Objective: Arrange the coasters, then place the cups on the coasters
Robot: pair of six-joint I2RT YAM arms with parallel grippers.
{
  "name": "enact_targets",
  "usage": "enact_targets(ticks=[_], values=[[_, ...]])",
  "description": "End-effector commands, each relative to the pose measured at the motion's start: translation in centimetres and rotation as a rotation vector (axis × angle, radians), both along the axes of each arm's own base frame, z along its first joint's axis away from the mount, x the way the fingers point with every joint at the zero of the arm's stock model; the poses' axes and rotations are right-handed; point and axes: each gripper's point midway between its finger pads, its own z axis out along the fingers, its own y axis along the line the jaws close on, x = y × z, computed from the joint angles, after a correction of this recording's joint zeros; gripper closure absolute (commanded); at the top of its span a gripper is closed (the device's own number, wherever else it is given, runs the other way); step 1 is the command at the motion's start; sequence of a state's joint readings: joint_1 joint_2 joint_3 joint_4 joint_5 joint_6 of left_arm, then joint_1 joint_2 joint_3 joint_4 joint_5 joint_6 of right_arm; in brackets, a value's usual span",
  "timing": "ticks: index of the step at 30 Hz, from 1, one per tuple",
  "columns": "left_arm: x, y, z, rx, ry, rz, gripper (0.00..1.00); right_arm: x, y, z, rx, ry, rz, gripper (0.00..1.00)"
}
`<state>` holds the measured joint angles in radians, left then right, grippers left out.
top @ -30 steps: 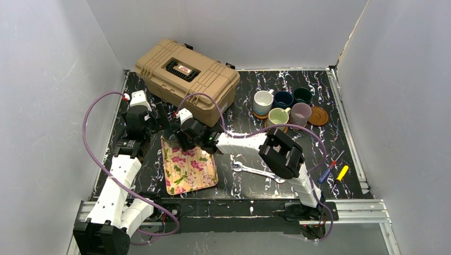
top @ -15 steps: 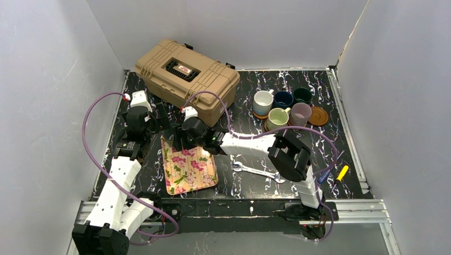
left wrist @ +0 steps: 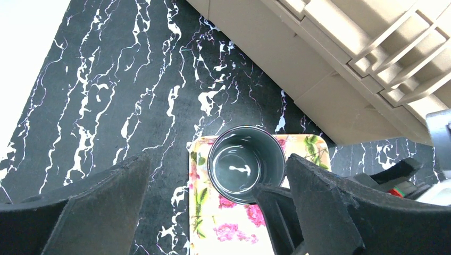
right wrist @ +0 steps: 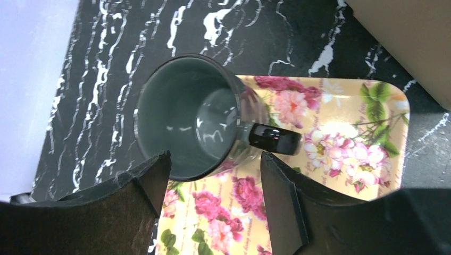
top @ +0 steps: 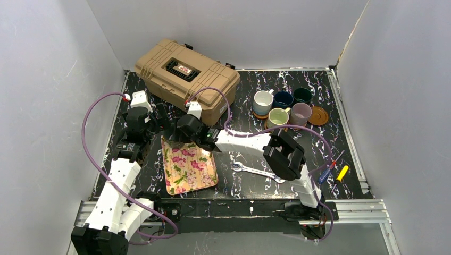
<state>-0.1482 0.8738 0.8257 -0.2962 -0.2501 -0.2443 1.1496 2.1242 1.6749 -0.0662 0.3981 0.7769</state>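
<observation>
A teal cup (left wrist: 246, 171) stands upright on the far left corner of the floral tray (top: 192, 172), its handle (right wrist: 274, 138) pointing over the tray. My right gripper (right wrist: 215, 159) is open just short of the cup, holding nothing. My left gripper (left wrist: 218, 159) hangs wide open above the same cup, not touching it. In the top view both grippers hide this cup. At the back right stand the white (top: 262, 101), navy (top: 283, 99), dark green (top: 302, 95), yellow-green (top: 277, 116) and mauve (top: 301, 113) cups among wooden coasters, one large coaster (top: 320, 116) partly bare.
A tan toolbox (top: 186, 74) lies at the back left, close behind both grippers. A wrench (top: 258, 171) lies right of the tray. Two screwdrivers (top: 331, 167) sit near the right edge. Grey walls enclose the black marbled table (top: 244, 125).
The right gripper's jaws have opened wider and its wrist has drawn back a little towards the toolbox. The teal cup stays on the tray. The left arm has barely moved.
</observation>
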Motion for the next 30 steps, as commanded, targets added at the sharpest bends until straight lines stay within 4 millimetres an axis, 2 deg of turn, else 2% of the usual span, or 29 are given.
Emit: enact_targets(ticks=[1,7,10,18,25,30], values=[[-0.3,-0.1,1.3,0.009,-0.031,-0.013,0.02,1.5,-0.3,0.0,0.003,-0.013,-0.112,0.29],[-0.4,-0.3,1.4,0.01,-0.035,-0.017,0.02,1.0,-0.3,-2.6,-0.049,0.028,-0.102,0.33],[-0.4,-0.3,1.5,0.013,-0.035,-0.018,0.02,0.5,-0.5,-3.1,-0.051,0.041,-0.095,0.37],[-0.4,-0.3,1.4,0.012,-0.034,-0.018,0.02,-0.3,-2.1,-2.0,-0.028,0.036,-0.093,0.61],[-0.3,-0.3,1.4,0.015,-0.031,-0.02,0.02,-1.0,-3.2,-2.1,-0.048,0.051,-0.081,0.79],[-0.3,-0.4,1.3,0.015,-0.03,-0.022,0.02,-1.4,-3.4,-1.6,0.004,0.034,-0.056,0.99]])
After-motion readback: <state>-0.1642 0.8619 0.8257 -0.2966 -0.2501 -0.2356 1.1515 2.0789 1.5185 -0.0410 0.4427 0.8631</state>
